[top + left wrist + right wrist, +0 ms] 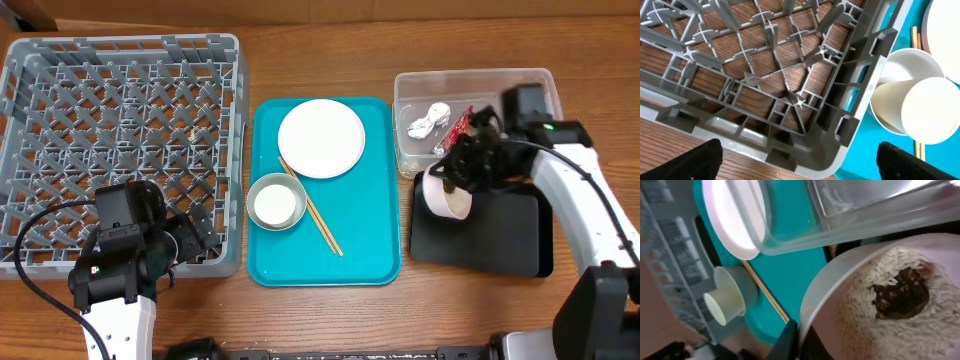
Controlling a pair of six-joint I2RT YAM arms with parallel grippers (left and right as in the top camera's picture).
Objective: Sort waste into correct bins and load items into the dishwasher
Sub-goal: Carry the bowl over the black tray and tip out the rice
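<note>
My right gripper [442,172] is shut on the rim of the small pinkish bowl [443,195] and holds it tilted over the black tray [500,235]. In the right wrist view the gripper [797,340] pinches the bowl [827,325], which holds white rice [860,295] and a brown lump [902,292]. The clear tub [470,76] holds the white tissue [427,122] and the red wrapper [458,128]. My left gripper [195,240] [800,155] is open and empty at the front right corner of the grey rack [238,150] [790,75].
The teal tray [360,230] carries the white plate [321,138], the grey bowl [262,222] with the white cup [276,204] in it, and the chopsticks [312,212]. The cup [930,110] shows right of the rack corner in the left wrist view.
</note>
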